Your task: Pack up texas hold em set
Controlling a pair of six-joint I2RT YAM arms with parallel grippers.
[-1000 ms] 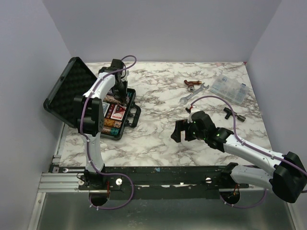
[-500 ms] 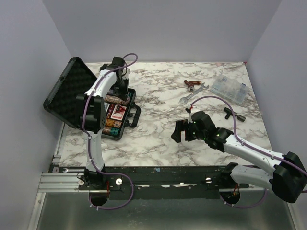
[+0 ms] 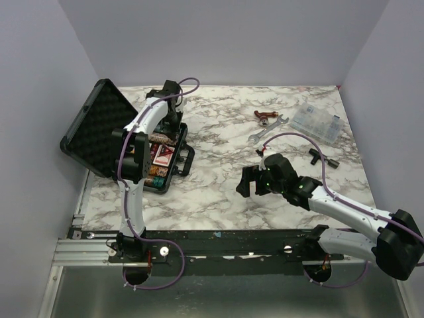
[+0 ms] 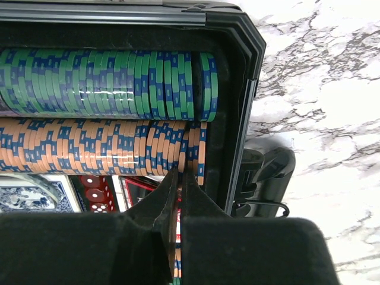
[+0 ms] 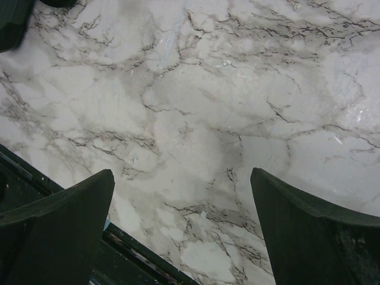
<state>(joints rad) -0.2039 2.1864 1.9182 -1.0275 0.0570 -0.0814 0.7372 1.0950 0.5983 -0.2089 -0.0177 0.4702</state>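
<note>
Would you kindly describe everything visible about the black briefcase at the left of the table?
The black briefcase lies open on the marble table, its hard-looking lid tilted up leftward, showing egg-crate foam. The base holds a green chip row, an orange chip row and card decks. Its handle faces the table's middle. The left gripper, closed, reaches into the base at the orange row.

Left gripper edged rightward — along the briefcase.

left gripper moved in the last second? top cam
Yes. The left gripper has shifted slightly to the right, away from the open lid and toward the case handle.
</note>
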